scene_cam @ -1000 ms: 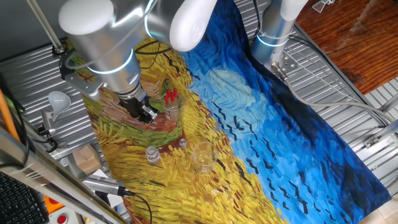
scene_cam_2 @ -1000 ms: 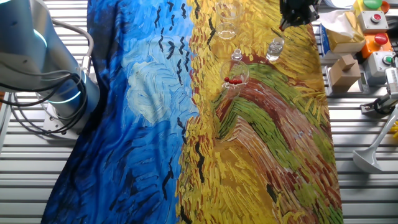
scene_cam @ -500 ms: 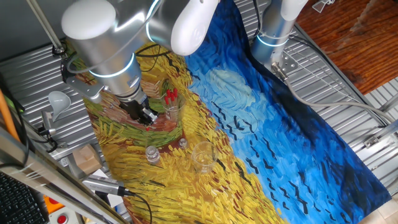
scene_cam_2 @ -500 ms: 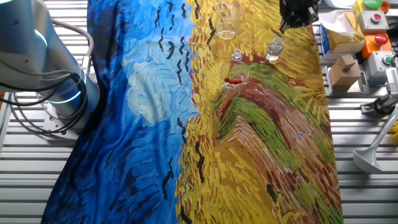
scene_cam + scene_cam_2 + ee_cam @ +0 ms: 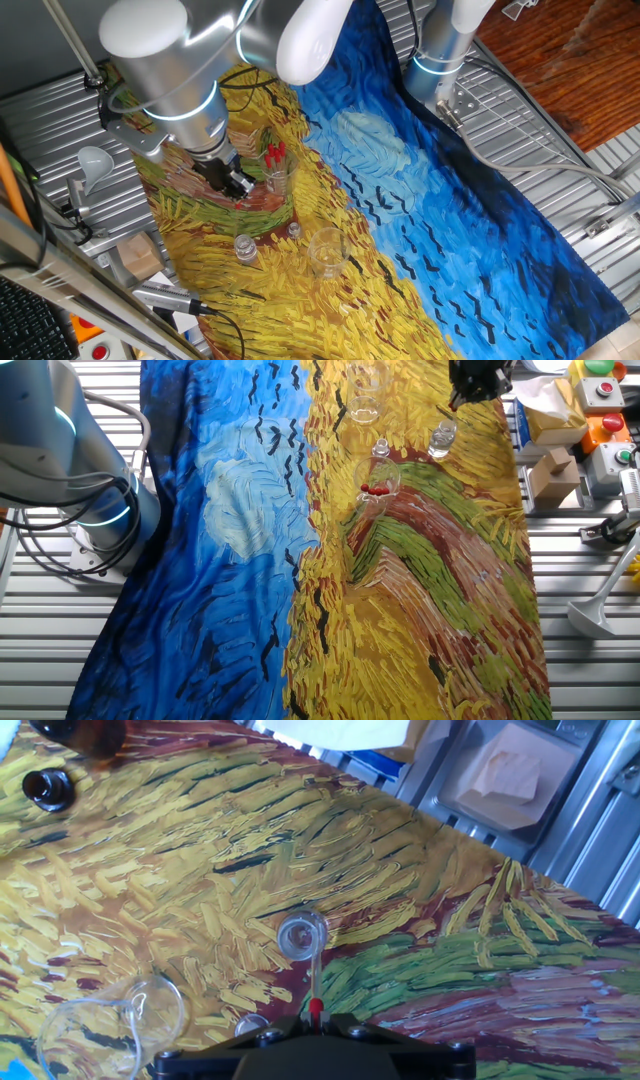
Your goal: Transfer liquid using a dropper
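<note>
My gripper [image 5: 316, 1018] is shut on a dropper [image 5: 314, 982], a thin clear pipette with a small red bulb between the jaws. In the hand view its tip points at the open mouth of a small clear vial [image 5: 301, 936] and overlaps the rim. In one fixed view the gripper [image 5: 232, 183] hangs over the yellow cloth, left of a glass [image 5: 276, 165] that holds more red-bulbed droppers. In the other fixed view the gripper [image 5: 472, 386] is at the top edge, above the vial [image 5: 441, 438]. Any liquid is too small to see.
A clear beaker [image 5: 108, 1030] and a second small vial [image 5: 250, 1024] stand close by. Brown bottles [image 5: 48, 788] stand at the far left. The dropper glass [image 5: 378, 484] lies mid-cloth. Boxes [image 5: 553, 472] and a grey funnel [image 5: 92, 160] sit off the cloth on the metal table.
</note>
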`<move>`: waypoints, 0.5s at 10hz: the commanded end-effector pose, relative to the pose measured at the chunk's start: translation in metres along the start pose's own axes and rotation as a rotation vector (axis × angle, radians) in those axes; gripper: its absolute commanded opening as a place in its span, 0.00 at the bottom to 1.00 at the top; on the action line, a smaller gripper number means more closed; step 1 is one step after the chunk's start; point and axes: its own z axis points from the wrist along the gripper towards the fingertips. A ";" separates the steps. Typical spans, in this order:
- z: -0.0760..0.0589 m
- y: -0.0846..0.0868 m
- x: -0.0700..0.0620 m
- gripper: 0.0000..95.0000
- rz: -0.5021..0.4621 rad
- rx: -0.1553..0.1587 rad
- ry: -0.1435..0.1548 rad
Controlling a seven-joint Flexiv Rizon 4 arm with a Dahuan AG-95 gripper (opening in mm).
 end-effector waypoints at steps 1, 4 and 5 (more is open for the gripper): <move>-0.004 0.002 0.000 0.00 -0.001 -0.002 0.001; -0.008 0.004 0.002 0.00 -0.001 -0.003 0.004; -0.008 0.004 0.002 0.00 0.000 -0.003 0.004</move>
